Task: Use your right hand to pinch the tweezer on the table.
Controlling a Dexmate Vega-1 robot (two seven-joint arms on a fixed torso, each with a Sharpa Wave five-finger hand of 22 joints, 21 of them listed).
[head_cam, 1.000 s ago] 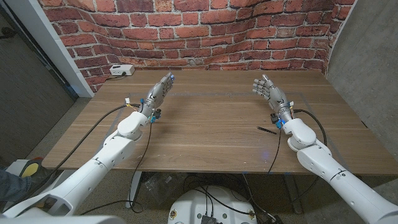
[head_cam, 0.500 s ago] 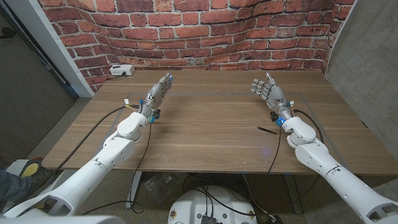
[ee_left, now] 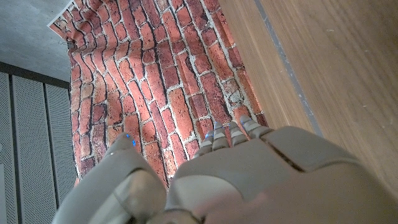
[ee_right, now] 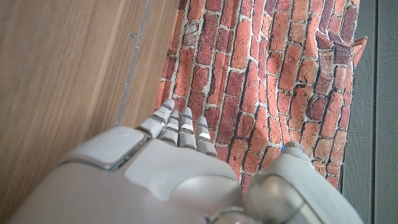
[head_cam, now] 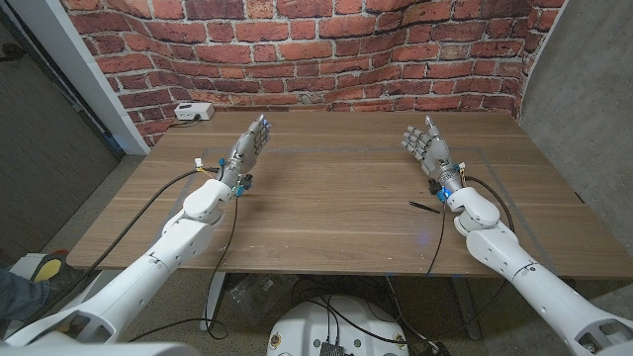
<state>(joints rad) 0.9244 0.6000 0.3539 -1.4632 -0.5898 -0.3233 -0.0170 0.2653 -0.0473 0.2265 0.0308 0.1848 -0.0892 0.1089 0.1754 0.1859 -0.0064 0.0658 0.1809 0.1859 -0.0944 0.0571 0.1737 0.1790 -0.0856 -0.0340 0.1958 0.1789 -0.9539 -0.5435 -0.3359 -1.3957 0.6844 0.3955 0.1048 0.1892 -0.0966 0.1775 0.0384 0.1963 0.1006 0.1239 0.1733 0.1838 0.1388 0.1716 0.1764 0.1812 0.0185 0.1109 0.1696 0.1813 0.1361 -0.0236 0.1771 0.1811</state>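
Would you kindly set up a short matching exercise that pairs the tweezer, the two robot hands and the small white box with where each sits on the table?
Things:
1. tweezer
2. right hand
3. left hand
4. white box

Places:
A. far left corner, by the brick wall
B. left side, holding nothing
C. beside the right forearm, untouched
D. right side, fingers apart, beyond the tweezer

Pairs: 1-C, 2-D, 3-B, 4-A

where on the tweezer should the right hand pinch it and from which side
The tweezer is a thin dark piece lying flat on the table, beside the right forearm and nearer the robot than the right hand. Probably best to come down from above and pinch across its middle, thumb on one long side, a finger on the other. Which end is the tips is too small to tell.
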